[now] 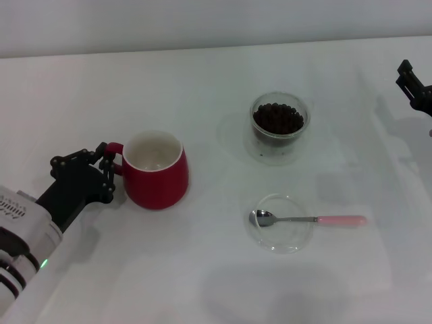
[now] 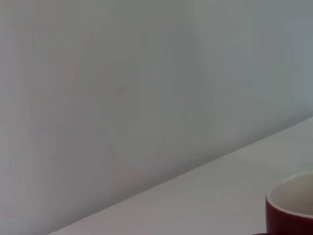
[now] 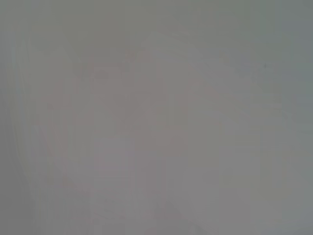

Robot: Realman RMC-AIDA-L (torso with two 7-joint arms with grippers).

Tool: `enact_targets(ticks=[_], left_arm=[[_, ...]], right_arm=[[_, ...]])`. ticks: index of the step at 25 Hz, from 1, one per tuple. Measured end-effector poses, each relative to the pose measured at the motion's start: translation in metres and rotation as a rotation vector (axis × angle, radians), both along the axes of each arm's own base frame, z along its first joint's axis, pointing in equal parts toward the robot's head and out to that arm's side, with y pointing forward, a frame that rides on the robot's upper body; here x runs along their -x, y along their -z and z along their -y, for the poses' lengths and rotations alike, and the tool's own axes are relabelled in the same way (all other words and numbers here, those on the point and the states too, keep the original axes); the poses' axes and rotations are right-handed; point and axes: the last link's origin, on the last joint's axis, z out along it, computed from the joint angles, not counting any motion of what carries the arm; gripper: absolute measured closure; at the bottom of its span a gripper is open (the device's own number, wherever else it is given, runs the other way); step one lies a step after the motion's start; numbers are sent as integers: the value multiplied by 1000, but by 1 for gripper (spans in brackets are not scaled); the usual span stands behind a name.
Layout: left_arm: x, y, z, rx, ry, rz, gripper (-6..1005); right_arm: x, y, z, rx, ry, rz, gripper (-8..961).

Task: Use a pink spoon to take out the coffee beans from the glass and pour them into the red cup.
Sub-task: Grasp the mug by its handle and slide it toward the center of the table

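The left hand (image 1: 108,169) grips the red cup (image 1: 156,172) by its handle, while the pink spoon (image 1: 307,219) lies well apart on a clear dish (image 1: 280,239).

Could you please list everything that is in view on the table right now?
red cup: one, dark red with a white inside, on the robot's left side of the table, nothing seen inside.
glass: one, clear, farther back and to the right of the red cup.
coffee beans: one heap, dark brown, inside the glass.
dish: one, clear and shallow, nearer than the glass.
pink spoon: one, metal bowl lying in the dish, pink handle pointing to the robot's right.
table: one, white.
left gripper: one, black, closed on the red cup's handle.
right gripper: one, black, at the far right edge.
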Motion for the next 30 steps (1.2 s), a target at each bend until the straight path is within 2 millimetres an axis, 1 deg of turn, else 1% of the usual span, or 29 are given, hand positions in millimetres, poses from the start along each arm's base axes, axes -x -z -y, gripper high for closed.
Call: enact_targets(ticks=[7, 15, 21, 29, 30], left_arm=[[0, 0, 1, 0, -2, 2, 905], [4, 0, 4, 0, -13, 2, 851], [7, -1, 8, -9, -28, 11, 667], [15, -4, 19, -25, -52, 27, 495], [17, -6, 23, -35, -51, 38, 473]], right_arm=[[0, 1, 1, 9, -4, 4, 79], [0, 1, 1, 9, -4, 4, 79], [0, 1, 2, 9, -3, 4, 79], [0, 1, 2, 7, -5, 4, 78], [0, 1, 2, 7, -5, 3, 78]])
